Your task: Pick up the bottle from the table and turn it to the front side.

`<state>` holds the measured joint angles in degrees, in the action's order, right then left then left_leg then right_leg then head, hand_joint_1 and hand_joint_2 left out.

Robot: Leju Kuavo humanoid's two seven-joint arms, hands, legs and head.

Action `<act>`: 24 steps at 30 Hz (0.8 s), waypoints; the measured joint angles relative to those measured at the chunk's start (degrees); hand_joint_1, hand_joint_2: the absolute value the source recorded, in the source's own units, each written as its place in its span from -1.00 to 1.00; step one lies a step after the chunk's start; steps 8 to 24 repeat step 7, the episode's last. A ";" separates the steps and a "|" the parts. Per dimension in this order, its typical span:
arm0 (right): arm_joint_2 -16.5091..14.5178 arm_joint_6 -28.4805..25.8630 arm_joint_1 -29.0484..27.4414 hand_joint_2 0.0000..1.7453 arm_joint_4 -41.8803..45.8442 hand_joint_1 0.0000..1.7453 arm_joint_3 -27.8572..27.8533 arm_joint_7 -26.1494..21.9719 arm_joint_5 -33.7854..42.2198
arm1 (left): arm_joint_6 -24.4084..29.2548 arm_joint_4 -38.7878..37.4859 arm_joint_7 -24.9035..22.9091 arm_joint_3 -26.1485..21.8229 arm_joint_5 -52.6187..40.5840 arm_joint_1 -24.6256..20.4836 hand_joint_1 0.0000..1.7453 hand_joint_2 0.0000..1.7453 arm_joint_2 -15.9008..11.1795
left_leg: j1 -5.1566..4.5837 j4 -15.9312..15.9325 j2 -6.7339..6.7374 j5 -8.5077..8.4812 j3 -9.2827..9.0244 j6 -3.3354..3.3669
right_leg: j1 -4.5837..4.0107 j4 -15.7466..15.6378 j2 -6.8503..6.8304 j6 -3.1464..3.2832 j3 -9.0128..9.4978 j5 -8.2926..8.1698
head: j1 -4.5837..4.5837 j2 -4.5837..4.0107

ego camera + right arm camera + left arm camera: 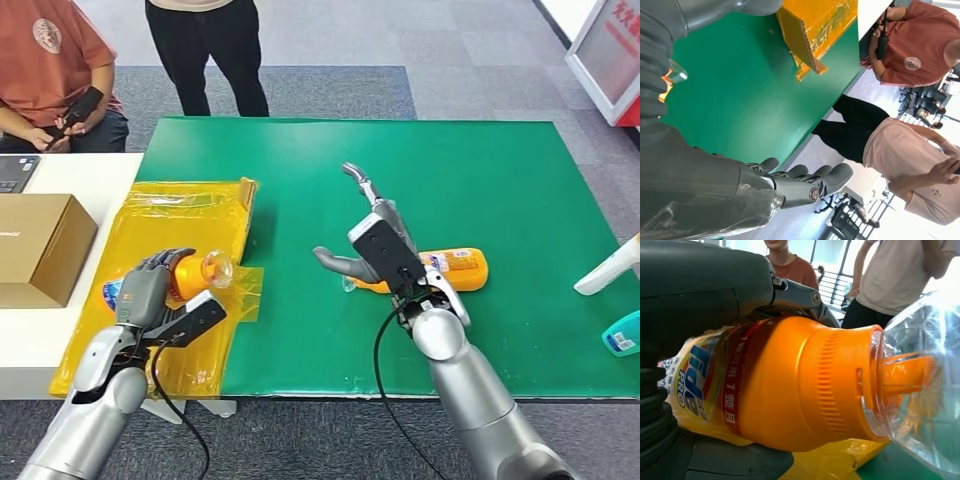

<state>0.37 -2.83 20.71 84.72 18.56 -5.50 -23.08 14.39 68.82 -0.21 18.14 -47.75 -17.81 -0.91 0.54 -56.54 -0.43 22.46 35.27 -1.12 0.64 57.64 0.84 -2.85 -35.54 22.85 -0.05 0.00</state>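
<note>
My left hand [147, 287] grips an orange Tide bottle [195, 272] with a clear cap, holding it on its side just above the yellow cardboard sheet [181, 225]. The left wrist view shows that bottle [791, 385] up close, label in view, clamped between the thumb and fingers of my left hand [708, 285]. A second orange bottle [456, 268] lies flat on the green table [468, 160]. My right hand [371, 243] hovers over its cap end, fingers stretched out and holding nothing. The right wrist view shows those fingers [806, 182] straight.
A brown box [38, 245] sits on the white table at left. A white bottle [607, 268] and a teal one [623, 335] lie at the right edge. One person [53, 70] sits and another [207, 50] stands beyond the far side.
</note>
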 joint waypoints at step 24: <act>0.00 0.13 -0.35 1.00 1.01 -1.00 -0.08 0.02 -0.38 | -0.37 -3.35 -0.21 -1.73 -0.75 -0.94 1.00 1.00 0.39 | 0.00 0.00 0.00 0.00 -0.01 0.00 | 0.00 0.00 0.01 0.00 0.02 0.00 | 0.00 0.00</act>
